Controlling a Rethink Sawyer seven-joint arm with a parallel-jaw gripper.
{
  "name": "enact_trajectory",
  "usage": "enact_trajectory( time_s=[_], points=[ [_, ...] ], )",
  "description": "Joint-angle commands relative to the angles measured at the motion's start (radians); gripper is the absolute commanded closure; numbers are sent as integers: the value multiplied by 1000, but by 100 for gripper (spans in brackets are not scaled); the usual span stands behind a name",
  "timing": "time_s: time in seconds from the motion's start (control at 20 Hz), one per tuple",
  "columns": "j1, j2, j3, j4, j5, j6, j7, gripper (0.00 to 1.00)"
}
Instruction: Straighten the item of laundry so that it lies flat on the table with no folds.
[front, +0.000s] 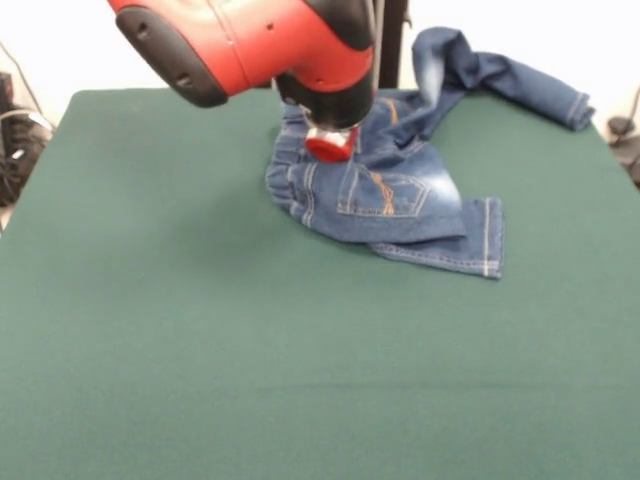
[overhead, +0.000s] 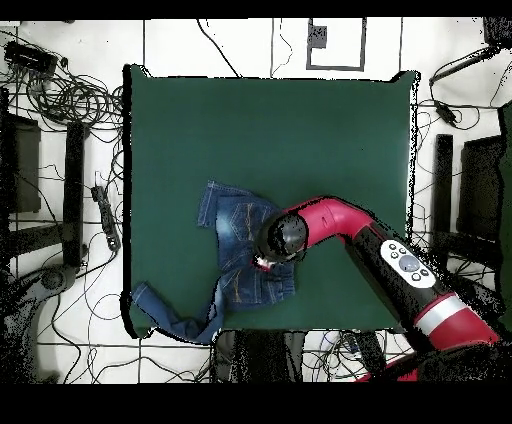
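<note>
The blue denim jeans (front: 400, 190) lie crumpled on the green table (front: 200, 330) near its far edge, right of centre. Both back pockets with orange stitching face up. One leg is folded, with its hem to the right. The other leg (front: 530, 90) runs twisted to the far right edge. My gripper (front: 330, 145) is down on the jeans at the gathered waistband; it is set closed. In the overhead view the jeans (overhead: 235, 250) lie on the table (overhead: 300, 130) near the robot's edge, with the gripper (overhead: 268, 258) under the arm's wrist at their right side.
The red arm (overhead: 400, 260) reaches in from the lower right of the overhead view. The long trouser leg (overhead: 170, 315) lies at the table's lower left corner there. Cables and equipment (overhead: 60, 100) lie on the floor around the table.
</note>
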Motion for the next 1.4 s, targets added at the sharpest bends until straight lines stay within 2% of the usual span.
enact_trajectory(
  time_s=[0.05, 0.6, 0.85, 1.4],
  points=[
    [4, -3, 82, -265, -93, -100, -390, 100],
    [17, 33, 85, -329, -69, -85, -469, 100],
    [41, 72, 95, -395, -58, -60, -543, 100],
    [90, 116, 107, -505, -63, 28, -622, 100]
  ],
)
